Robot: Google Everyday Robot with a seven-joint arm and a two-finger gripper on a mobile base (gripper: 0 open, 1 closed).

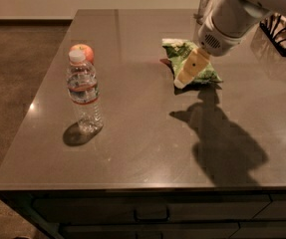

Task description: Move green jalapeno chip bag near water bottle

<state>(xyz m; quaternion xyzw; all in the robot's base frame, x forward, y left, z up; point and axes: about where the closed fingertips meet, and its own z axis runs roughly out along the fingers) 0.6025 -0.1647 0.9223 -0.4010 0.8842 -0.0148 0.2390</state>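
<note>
The green jalapeno chip bag (182,54) lies flat on the brown table (142,153), right of centre towards the back. The gripper (186,73) reaches in from the upper right and its cream fingers hang over the bag's near edge. The clear ribbed water bottle (84,93) with a white cap stands upright at the left side of the table, well apart from the bag.
A red-orange apple (84,51) sits just behind the bottle. A metal cup (208,1) stands at the table's back edge behind the arm. A black wire rack (282,31) is at the far right. The table's left edge drops to a brown floor.
</note>
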